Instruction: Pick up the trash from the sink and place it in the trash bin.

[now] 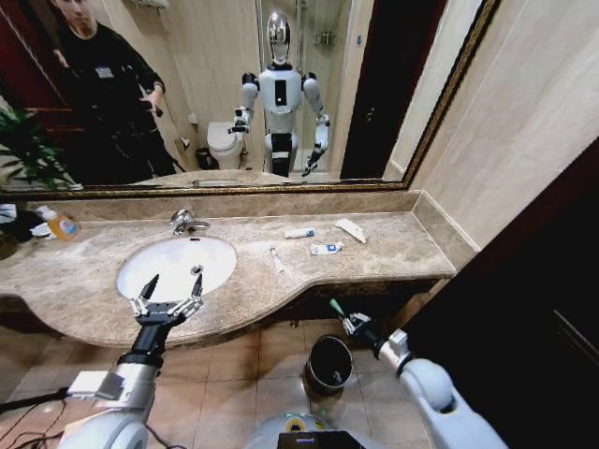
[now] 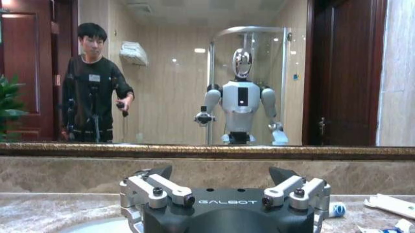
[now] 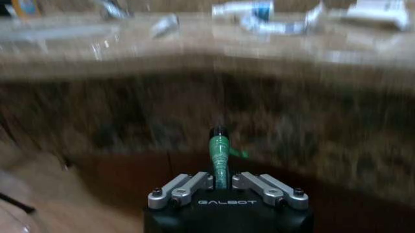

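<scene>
A teal-green tube (image 3: 219, 151) is clamped between the fingers of the right gripper (image 1: 353, 325), which sits below the counter edge and just above the trash bin (image 1: 329, 363) on the tiled floor; the tube projects up and away from the fingertips. The rest of the trash lies on the marble countertop (image 1: 393, 245) to the right of the sink (image 1: 176, 265): a small white tube (image 1: 276, 259) nearest the basin, a white-and-blue tube (image 1: 299, 233), a white-and-blue packet (image 1: 326, 249) and a flat white wrapper (image 1: 351, 230). The left gripper (image 1: 168, 301) hovers over the near rim of the basin with fingers spread apart, holding nothing. A chrome faucet (image 1: 182, 222) stands behind the basin, and a clear bottle with orange liquid (image 1: 58, 224) sits well apart at the far left.

Risk: the tube is held near one end, so a release made off-centre could let it strike the bin's rim and bounce onto the floor.
</scene>
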